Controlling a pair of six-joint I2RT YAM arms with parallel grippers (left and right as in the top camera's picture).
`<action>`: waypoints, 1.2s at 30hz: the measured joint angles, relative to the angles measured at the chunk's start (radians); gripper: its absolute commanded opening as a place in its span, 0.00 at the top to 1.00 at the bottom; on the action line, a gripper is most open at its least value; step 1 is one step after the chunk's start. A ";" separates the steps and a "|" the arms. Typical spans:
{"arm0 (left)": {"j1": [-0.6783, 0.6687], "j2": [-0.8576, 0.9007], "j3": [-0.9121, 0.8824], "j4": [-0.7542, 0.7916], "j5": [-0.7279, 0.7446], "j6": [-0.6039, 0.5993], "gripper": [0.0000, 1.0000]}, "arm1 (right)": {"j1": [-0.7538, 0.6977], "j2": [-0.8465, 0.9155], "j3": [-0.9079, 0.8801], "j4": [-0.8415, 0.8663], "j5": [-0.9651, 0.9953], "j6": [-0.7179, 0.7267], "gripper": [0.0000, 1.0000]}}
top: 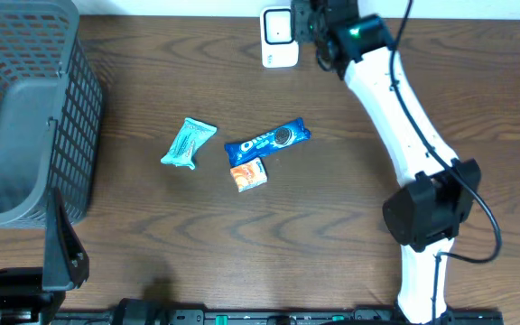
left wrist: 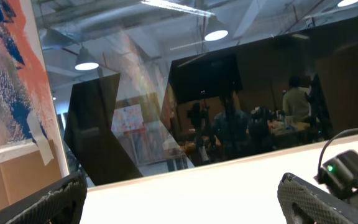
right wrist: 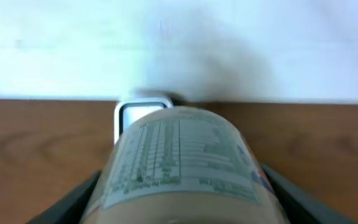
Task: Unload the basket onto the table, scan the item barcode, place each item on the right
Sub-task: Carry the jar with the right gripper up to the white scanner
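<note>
Blurred bottle (right wrist: 182, 165) hides most of the scanner (right wrist: 135, 111).

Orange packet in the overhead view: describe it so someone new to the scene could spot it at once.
Start at the wooden table, near its middle, where three small packets lie right of the grey mesh basket. The orange packet sits just below the long blue Oreo pack. It is the smallest, squarish, and the only orange one.
</note>
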 measured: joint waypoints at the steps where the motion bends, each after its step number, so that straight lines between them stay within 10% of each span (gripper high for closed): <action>1: 0.000 0.000 0.000 0.000 0.000 0.000 0.02 | 0.000 0.013 -0.024 0.065 0.005 -0.010 0.50; 13: 0.000 0.000 0.000 -0.010 0.000 0.000 0.02 | 0.031 0.268 -0.117 0.593 0.033 -0.203 0.53; 24: 0.000 0.000 -0.003 -0.011 0.000 0.000 0.02 | 0.079 0.343 -0.122 0.740 0.170 -0.371 0.49; 29: 0.000 0.000 -0.010 -0.011 0.000 0.000 0.02 | 0.099 0.323 -0.122 0.683 0.247 -0.411 0.48; 36: 0.000 0.000 -0.013 -0.003 0.000 0.000 0.02 | 0.109 0.127 -0.124 0.177 0.366 -0.375 0.43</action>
